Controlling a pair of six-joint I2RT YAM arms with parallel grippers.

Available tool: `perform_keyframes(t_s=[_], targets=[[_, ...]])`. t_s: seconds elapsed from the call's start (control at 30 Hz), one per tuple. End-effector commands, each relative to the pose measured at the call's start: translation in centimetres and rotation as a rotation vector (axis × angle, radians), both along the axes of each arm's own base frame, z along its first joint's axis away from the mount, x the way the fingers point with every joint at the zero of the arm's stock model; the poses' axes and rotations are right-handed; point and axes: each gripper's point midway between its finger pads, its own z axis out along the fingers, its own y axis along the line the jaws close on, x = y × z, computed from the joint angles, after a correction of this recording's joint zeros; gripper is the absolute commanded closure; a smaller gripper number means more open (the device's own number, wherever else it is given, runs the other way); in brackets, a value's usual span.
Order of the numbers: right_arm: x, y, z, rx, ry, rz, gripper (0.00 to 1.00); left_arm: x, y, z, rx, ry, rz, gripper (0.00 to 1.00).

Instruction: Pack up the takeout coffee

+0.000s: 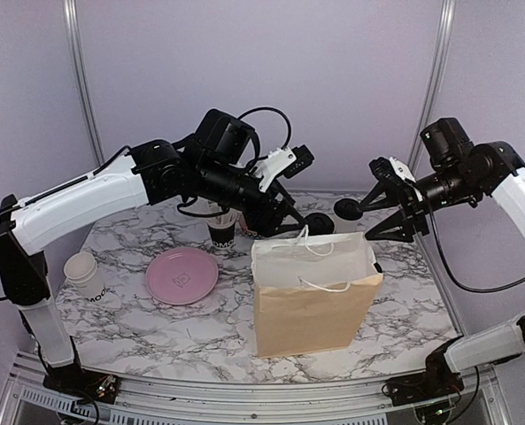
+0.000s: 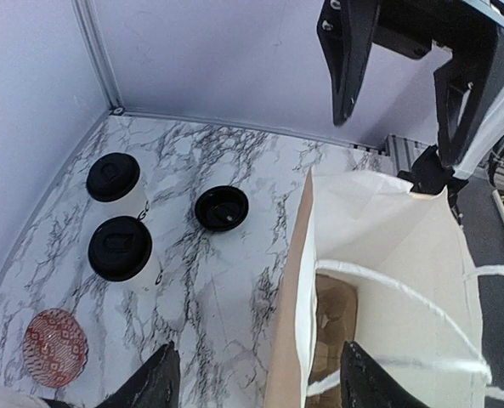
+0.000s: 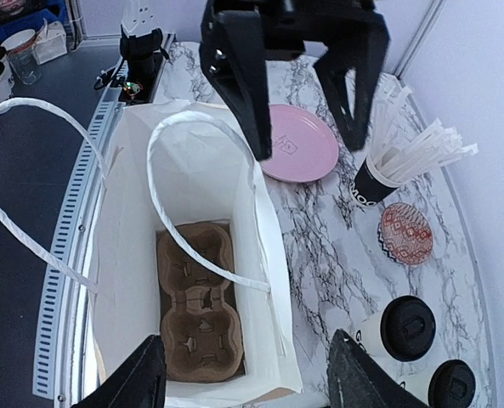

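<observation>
Far left of paper bag (image 1: 315, 305): stack of white lidless cups (image 1: 85, 273); next pink plate (image 1: 181, 275); next black cup with straws (image 1: 221, 232), more to back.
Above bag's left rim: left gripper (image 2: 258, 353), fingers spread wide, nothing between them.
Inside bag: cardboard cup carrier (image 3: 196, 306), flat on bottom.
Behind bag, on marble table (image 1: 156, 328): takeout coffee (image 1: 345, 212), upright, lid on, untouched. Second lidded cup (image 2: 120, 248) just beside it, loose black lid (image 2: 221, 208) near.
Above bag's right side: right gripper (image 3: 245, 340), fingers also spread, empty.
</observation>
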Motion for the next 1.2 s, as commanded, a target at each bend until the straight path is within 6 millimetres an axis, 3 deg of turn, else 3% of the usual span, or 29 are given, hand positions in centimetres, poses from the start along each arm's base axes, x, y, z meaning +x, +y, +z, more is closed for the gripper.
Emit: perform_keyframes(t_s=[0.0,0.1,0.2,0.4,0.57,0.67,0.7,0.77,1.0,1.07,1.17], targets=[[0.8,-1.2,-0.5,0.050,0.047,-0.022,0.37,-0.6,4.7,1.9,0.041,-0.175,0.068,0.36],[2.3,-2.1,-0.9,0.084,0.079,-0.064,0.37,-1.6,6.8,1.2,0.087,-0.242,0.065,0.36],[3.9,-3.0,-1.2,0.116,0.111,-0.108,0.37,-2.9,6.3,0.4,0.103,-0.258,0.017,0.35],[5.5,-3.5,-2.3,0.156,0.190,-0.129,0.37,-4.4,2.3,-0.8,0.129,-0.306,-0.095,0.33],[6.1,-3.7,-3.1,0.138,0.213,-0.145,0.37,-4.0,-1.1,-0.9,0.159,-0.395,-0.105,0.34],[6.2,-3.8,-3.4,0.131,0.221,-0.150,0.37,-3.5,-2.6,0.4,0.120,-0.403,-0.101,0.49],[6.2,-3.8,-3.6,0.131,0.224,-0.149,0.37,-3.5,-2.9,0.7,0.112,-0.406,-0.103,0.61],[6.2,-3.8,-3.9,0.130,0.232,-0.150,0.38,-3.2,-3.2,1.6,0.087,-0.423,-0.089,0.99],[6.7,-3.7,-5.4,0.126,0.280,-0.151,0.39,-3.6,-2.5,4.4,0.019,-0.436,-0.067,1.00],[6.7,-3.7,-5.7,0.126,0.290,-0.149,0.40,-5.0,-2.2,4.7,-0.006,-0.392,-0.094,1.00],[6.8,-3.8,-6.3,0.120,0.300,-0.149,0.40,-8.0,-2.0,3.6,-0.016,-0.302,-0.154,1.00]])
